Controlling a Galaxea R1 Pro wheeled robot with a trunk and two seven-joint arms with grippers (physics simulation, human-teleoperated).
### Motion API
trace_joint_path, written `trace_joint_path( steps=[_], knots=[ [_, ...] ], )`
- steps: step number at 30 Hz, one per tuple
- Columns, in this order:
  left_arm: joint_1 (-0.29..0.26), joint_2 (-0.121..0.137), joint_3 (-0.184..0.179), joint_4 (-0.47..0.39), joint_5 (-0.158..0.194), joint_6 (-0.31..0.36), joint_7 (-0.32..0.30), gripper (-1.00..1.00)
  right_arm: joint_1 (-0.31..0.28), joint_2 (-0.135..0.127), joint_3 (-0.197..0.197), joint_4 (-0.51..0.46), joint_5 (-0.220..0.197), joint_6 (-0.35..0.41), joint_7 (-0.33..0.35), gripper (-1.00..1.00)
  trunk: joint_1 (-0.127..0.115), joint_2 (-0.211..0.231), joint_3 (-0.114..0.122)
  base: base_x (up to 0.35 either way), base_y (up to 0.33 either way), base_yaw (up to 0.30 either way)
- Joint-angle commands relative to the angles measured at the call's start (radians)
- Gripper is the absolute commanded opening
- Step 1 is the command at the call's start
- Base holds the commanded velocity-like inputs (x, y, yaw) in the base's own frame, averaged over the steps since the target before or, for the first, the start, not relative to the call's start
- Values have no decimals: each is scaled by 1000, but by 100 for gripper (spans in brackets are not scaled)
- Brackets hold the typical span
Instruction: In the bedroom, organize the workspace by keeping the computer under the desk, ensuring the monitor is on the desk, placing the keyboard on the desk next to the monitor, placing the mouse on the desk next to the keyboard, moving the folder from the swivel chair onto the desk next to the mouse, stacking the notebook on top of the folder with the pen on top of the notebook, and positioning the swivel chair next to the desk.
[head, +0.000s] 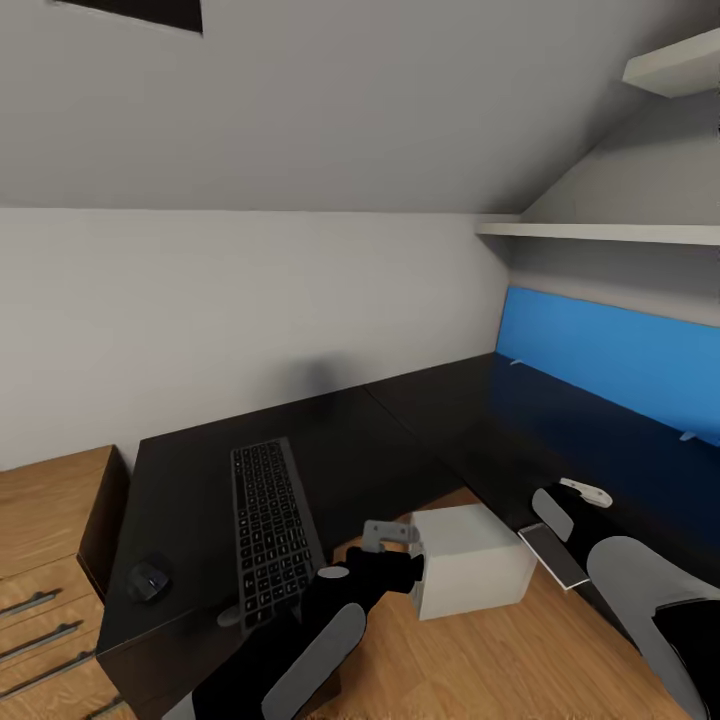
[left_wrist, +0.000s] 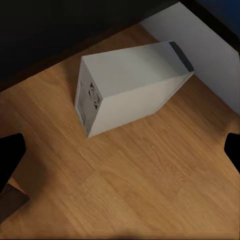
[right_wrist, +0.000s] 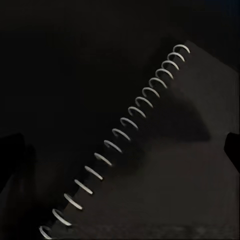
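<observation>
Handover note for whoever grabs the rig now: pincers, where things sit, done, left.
Left pincer: open, empty, above the floor near the computer.
Right pincer: looks open, over the notebook; nothing seen gripped.
Computer: on the floor in the desk corner, only partly tucked under.
Keyboard and mouse: on the desk, mouse beside the keyboard.
Notebook: at the desk's front edge; by the right wrist view it lies on a dark surface.
Left: monitor, folder, pen, chair, stacking, possibly pushing the computer under.
</observation>
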Motion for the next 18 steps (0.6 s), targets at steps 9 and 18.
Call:
trace_joint_path(
  steps=[9,18],
  knots=[
    [-1,1,-2,-1,9,1,10,100,-1,-1,9,-2,-6,8,-6,100,0,-1,-1,-62,43,0],
    [-1,1,-2,-2,9,1,11,100,0,-1,9,-2,-4,8,-6,100,0,-1,-1,-63,49,0]
  ],
)
